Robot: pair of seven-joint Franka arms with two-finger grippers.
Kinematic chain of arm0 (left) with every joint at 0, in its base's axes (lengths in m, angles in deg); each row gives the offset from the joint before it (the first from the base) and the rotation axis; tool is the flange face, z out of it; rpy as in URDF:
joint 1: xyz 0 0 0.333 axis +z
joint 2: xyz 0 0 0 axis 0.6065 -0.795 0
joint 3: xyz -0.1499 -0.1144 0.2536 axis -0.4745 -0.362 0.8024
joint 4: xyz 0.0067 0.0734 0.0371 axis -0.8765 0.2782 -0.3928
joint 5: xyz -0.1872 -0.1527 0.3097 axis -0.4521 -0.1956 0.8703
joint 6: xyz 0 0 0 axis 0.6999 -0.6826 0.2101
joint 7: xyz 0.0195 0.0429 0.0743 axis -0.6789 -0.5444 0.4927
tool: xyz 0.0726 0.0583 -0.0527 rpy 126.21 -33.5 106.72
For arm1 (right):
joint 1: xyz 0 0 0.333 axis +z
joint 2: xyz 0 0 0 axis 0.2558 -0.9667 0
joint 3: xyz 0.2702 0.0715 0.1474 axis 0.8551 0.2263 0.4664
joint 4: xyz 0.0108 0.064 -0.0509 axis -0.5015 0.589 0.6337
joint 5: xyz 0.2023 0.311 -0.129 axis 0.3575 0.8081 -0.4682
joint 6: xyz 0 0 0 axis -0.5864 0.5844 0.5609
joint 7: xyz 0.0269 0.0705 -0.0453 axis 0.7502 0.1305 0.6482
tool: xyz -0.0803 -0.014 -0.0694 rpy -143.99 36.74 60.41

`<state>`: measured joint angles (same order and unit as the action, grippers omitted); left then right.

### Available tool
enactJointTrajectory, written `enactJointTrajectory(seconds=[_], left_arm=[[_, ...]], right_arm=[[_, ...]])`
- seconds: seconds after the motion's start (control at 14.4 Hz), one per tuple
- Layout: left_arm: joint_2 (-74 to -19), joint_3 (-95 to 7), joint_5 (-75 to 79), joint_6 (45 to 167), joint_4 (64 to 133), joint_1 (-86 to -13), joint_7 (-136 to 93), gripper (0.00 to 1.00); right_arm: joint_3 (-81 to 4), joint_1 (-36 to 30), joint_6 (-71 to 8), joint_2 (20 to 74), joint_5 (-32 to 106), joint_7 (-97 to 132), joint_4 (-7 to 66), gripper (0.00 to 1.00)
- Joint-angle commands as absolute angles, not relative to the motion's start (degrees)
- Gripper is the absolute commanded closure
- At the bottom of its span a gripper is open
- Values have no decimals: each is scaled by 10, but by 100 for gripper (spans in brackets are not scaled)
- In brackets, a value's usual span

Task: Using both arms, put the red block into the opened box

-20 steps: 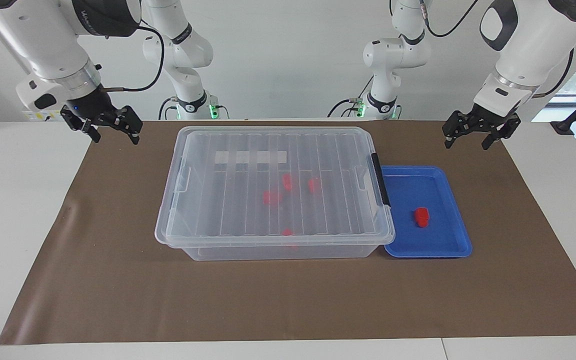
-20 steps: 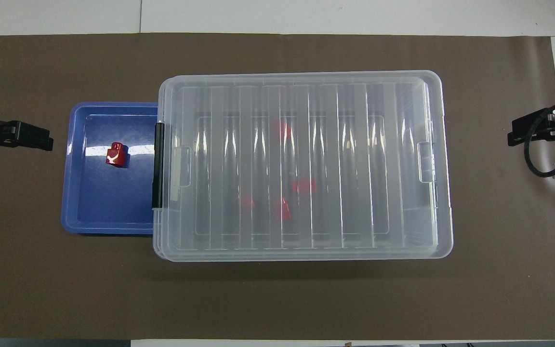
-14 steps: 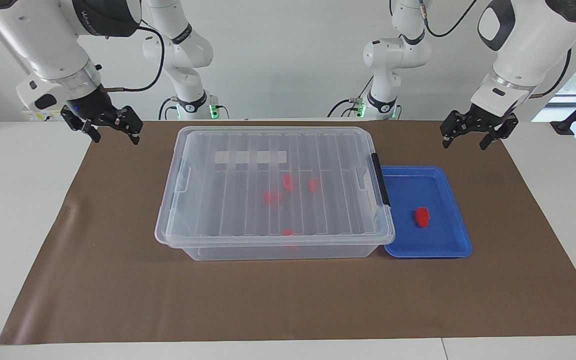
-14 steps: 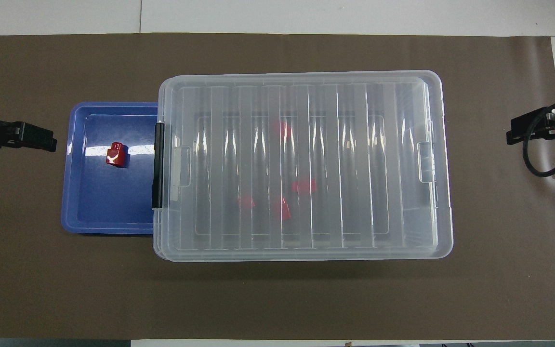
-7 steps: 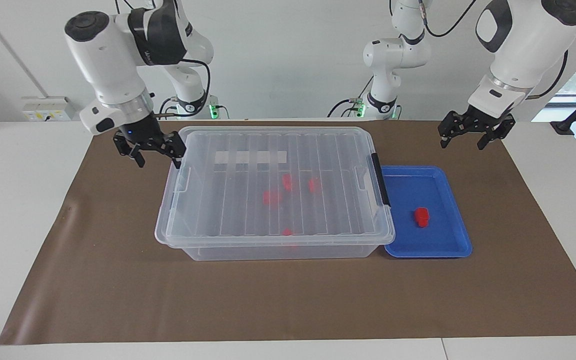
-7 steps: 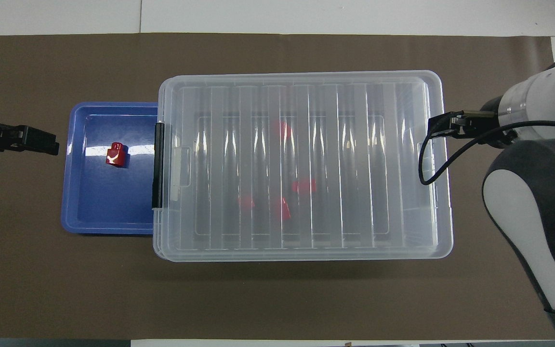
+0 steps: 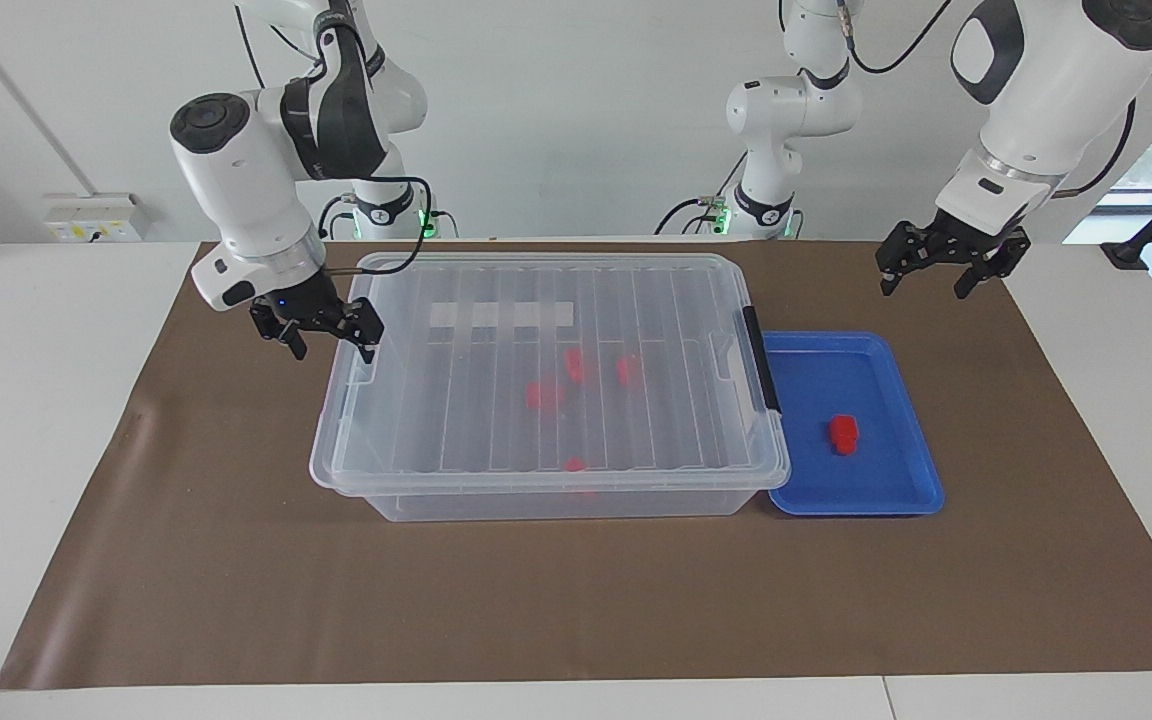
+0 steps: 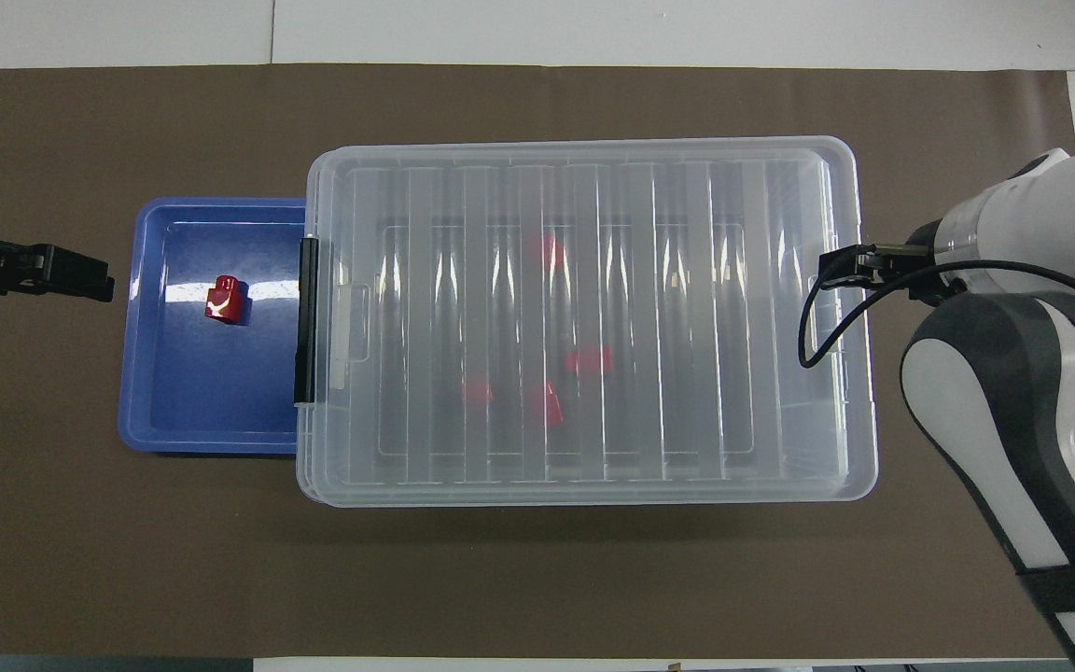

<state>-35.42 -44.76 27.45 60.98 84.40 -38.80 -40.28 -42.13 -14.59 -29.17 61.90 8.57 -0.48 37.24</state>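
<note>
A small red block [image 7: 843, 433] [image 8: 225, 299] lies in the shallow blue tray [image 7: 896, 495] [image 8: 155, 411]. Beside the tray stands the clear box [image 7: 416, 500] [image 8: 836, 485] with its ribbed lid on and the black latch handle [image 7: 762, 372] on the tray side. Several red blocks show through the lid. My right gripper [image 7: 331, 345] [image 8: 838, 266] is open, just above the box's rim at the right arm's end. The left gripper [image 7: 923, 288] [image 8: 80, 277] hangs open over the brown mat beside the tray and touches nothing.
A brown mat [image 7: 576, 600] covers the white table [image 7: 36, 420]. Box and tray sit side by side in the middle of it. Bare mat surrounds both of them.
The right arm has swung in from the mat's edge to the box's end and come down toward its rim. The left gripper has drifted only slightly toward the tray.
</note>
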Motion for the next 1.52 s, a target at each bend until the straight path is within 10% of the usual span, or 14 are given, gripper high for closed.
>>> enactJointTrajectory(seconds=[0.0, 0.83, 1.46], left_arm=[[-337, -442, 267, 613, 863, -391, -407, 0], [-330, -442, 252, 633, 880, -393, -411, 0], [-325, -442, 252, 841, 1047, -395, -412, 0]], right_arm=[[-418, -163, -317, 638, 97, 28, 416, 0], [-418, -222, -343, 642, 97, 119, 440, 0], [-419, -282, -344, 638, 91, 218, 432, 0]])
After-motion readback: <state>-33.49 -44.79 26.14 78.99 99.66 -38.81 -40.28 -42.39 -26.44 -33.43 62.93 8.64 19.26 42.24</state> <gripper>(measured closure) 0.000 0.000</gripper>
